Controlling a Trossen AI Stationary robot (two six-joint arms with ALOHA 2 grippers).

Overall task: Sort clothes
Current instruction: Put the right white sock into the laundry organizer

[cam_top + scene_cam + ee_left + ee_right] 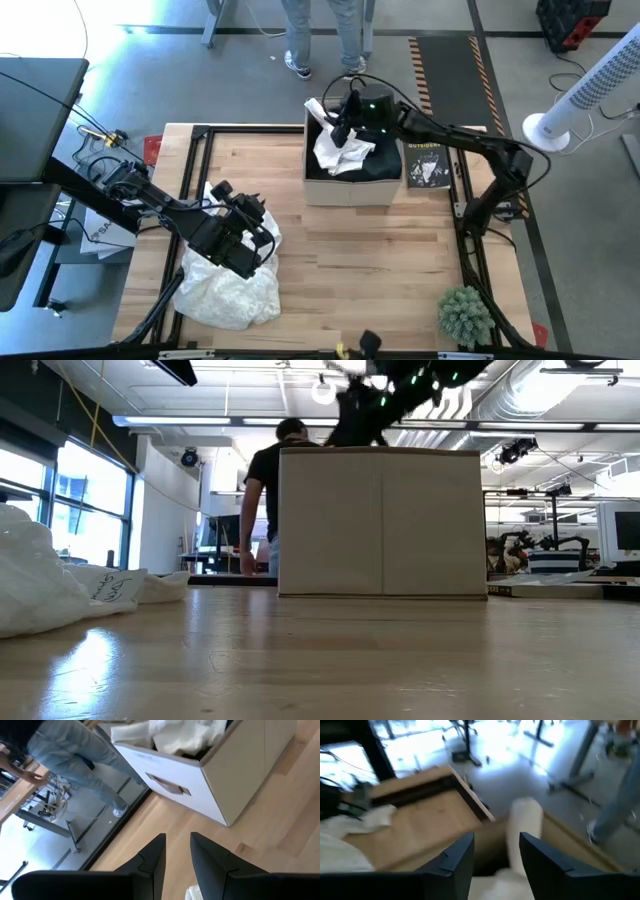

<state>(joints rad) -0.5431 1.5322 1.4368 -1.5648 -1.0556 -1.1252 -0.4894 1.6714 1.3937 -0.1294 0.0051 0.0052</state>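
Over the open cardboard box (pixel 352 190) at the far side of the wooden table (pixel 350 260), the right gripper (pixel 343 128) is hanging with its two dark fingers (pixel 457 857) closing on a crumpled white garment (pixel 345 152) that is lying on dark clothes whose shape is hard to make out inside the box. Near the table's front left, the left gripper (pixel 262 228) is hovering above a crumpled white plastic bag that its arm is partly hiding, and its fingers (pixel 152 857) are showing a small gap with only bare wood visible through it. Beyond the box a person in light jeans (pixel 325 30) is standing, cut off at the picture's edge.
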